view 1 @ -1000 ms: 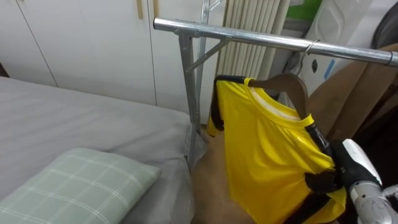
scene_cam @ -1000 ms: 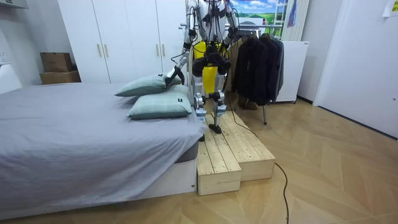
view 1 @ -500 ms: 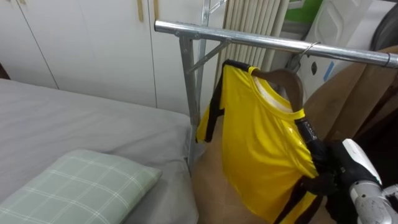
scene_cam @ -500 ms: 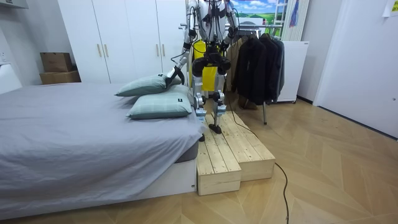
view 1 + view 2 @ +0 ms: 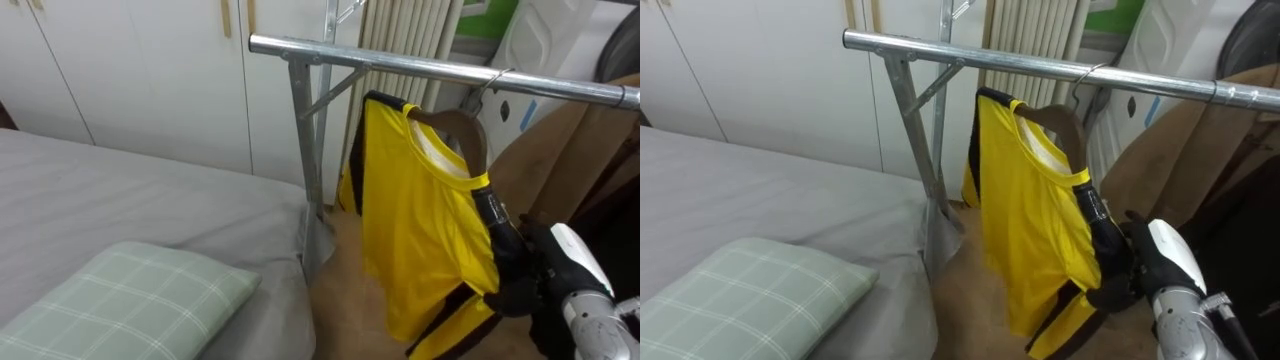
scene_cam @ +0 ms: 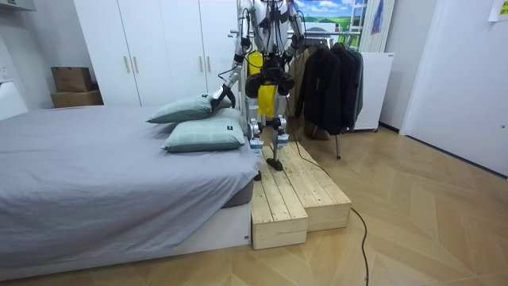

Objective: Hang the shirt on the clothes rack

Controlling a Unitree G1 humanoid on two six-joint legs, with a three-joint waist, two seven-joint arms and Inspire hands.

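A yellow shirt (image 5: 420,220) with black trim hangs on a brown wooden hanger (image 5: 455,125), whose hook is over the silver rail (image 5: 420,68) of the clothes rack. The shirt hangs almost straight down. My right hand (image 5: 520,270) is at the lower right, against the shirt's black sleeve edge, its dark fingers stretched upward and not curled round the cloth. In the room view my left hand (image 6: 223,91) hangs low on the bed side, holding nothing, and the shirt (image 6: 266,99) shows in front of me.
A grey bed (image 5: 120,190) with a checked green pillow (image 5: 130,300) lies to my left. White wardrobe doors (image 5: 130,70) stand behind. A brown garment (image 5: 560,150) and dark coats (image 6: 329,75) hang further along the rail. I stand on a wooden platform (image 6: 294,191).
The shirt, pulled out and up towards me a second ago, has swung back and now hangs nearly straight. My right hand's fingers have loosened from its sleeve edge.
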